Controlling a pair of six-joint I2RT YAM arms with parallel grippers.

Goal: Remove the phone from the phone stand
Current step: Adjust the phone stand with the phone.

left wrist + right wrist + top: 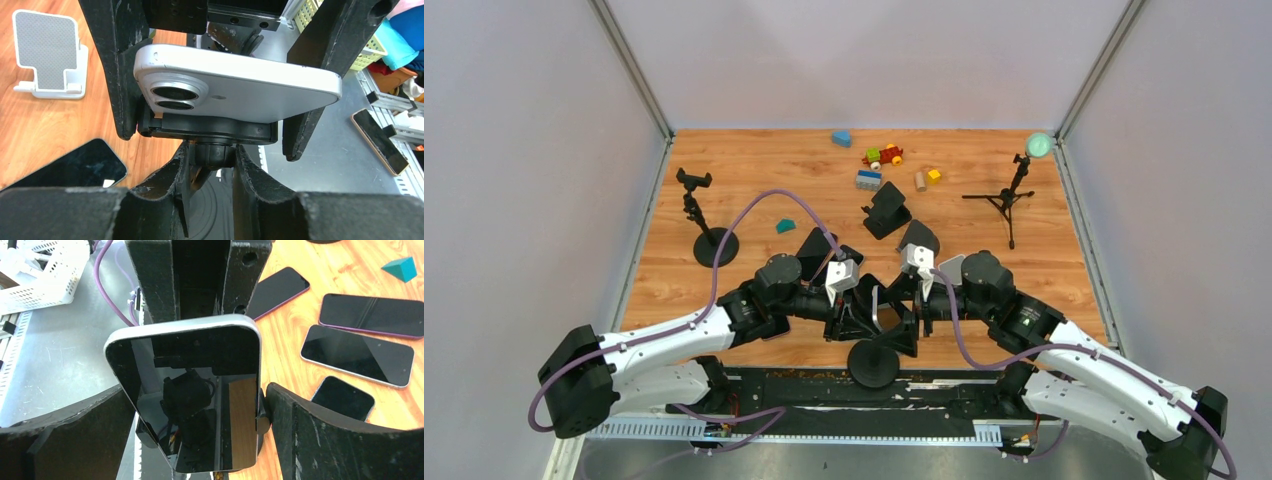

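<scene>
Pinching the phone stand (215, 131) with the left gripper (212, 155): closed snug on the ball joint just under the cradle, nothing else in the grip. Directly above that grip, resting in the cradle, back and twin lenses turned down toward the left wrist: the phone (250, 85), silver-edged, not yet lifted out.

Straddling that phone with the right gripper (197, 395), spread wide, fingers (325, 440) one beside each long edge. Only slivers of space to be seen there and no sign of a grip; hard to say whether either pad brushes the case. Squarely between the right fingers, then, screen toward the right wrist, long axis running up and down in that wrist's view. Better placed to take the phone, by that reckoning: the right arm, with the left tied up below as the anchor. Probably next: closing across the phone's width, then drawing it out of the cradle while bracing the stand from beneath.

No brand, logo or lettering legible on the phone or the stand.

Farther out, to the right of the right gripper as its own camera looks, flat on the wood: several spare phones (357, 355), screens dark, and past them a teal block (400, 268). Off to the left of the left gripper: another dark phone (75, 167) and a white desk stand (50, 55) with a grey pad. Well beyond both grippers, toward the far edge: small toys (882, 155), a tripod (1009, 200) and a tall black holder (699, 225).
</scene>
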